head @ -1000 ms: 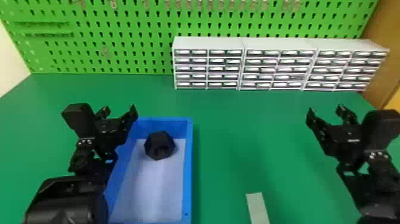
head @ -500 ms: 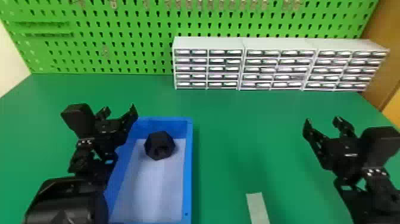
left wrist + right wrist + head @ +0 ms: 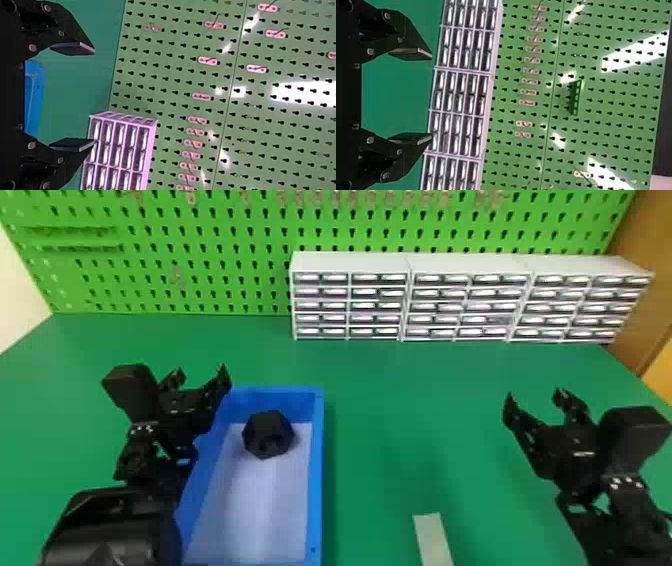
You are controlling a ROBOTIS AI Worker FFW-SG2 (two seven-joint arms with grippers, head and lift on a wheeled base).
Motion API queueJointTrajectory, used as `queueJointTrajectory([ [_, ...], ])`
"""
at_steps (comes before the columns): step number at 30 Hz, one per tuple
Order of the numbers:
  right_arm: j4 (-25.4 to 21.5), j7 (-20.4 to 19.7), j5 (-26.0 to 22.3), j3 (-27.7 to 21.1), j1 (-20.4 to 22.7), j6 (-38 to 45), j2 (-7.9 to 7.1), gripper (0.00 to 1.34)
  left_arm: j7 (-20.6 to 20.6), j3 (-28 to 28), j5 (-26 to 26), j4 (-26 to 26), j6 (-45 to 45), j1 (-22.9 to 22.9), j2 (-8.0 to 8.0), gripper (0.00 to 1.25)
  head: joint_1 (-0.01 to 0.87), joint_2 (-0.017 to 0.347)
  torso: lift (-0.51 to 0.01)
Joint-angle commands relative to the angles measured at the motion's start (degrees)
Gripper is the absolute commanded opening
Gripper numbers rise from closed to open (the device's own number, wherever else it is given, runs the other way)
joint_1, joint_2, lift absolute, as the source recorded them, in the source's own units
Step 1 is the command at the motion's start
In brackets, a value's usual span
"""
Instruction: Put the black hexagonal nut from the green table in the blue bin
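We note the right gripper (image 3: pixel 535 394), fingers apart, drawn slightly nearer us over the green table (image 3: pixel 400 425). The left gripper (image 3: pixel 201 372), likewise spread, is unmoved; with the black hexagonal nut (image 3: pixel 268 434) inside the blue bin (image 3: pixel 318 470), we judge placement complete.

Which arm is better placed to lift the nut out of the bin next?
Probably the left arm: its open jaws are near the bin's left side; the right arm is farther from the nut.

Green pegboard (image 3: pixel 210 245) behind 3 drawer cabinets (image 3: pixel 465 265).
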Motion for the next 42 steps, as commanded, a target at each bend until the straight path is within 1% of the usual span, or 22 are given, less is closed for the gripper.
queueJointTrajectory([
  [1,0.00,0.00,0.00,0.17,-0.09,0.00,-0.15,0.80,-0.01,0.00,0.01,0.00,-0.01,0.00,-0.15,0.81,0.686,0.051,-0.097],
  [25,0.09,0.00,-0.09,0.17,-0.09,0.70,-0.50,0.80,-0.01,0.09,-0.95,0.00,-0.01,-0.35,-0.15,0.81,0.686,0.051,-0.097],
  [31,0.09,0.00,-0.53,0.26,-0.09,0.88,-0.85,0.80,-0.89,0.26,-1.66,-0.18,0.16,-0.70,-0.15,0.81,0.686,0.051,-0.097],
  [36,0.18,0.00,-0.53,0.26,-0.09,0.88,-0.85,0.80,-2.48,0.96,-4.38,-1.32,1.83,-1.14,-0.15,0.81,0.686,0.051,-0.097],
  [42,0.18,0.00,-0.61,0.26,-0.09,0.96,-1.03,0.80,-3.18,1.76,-5.00,-1.93,2.54,-1.58,-0.15,0.82,0.686,0.051,-0.097],
])
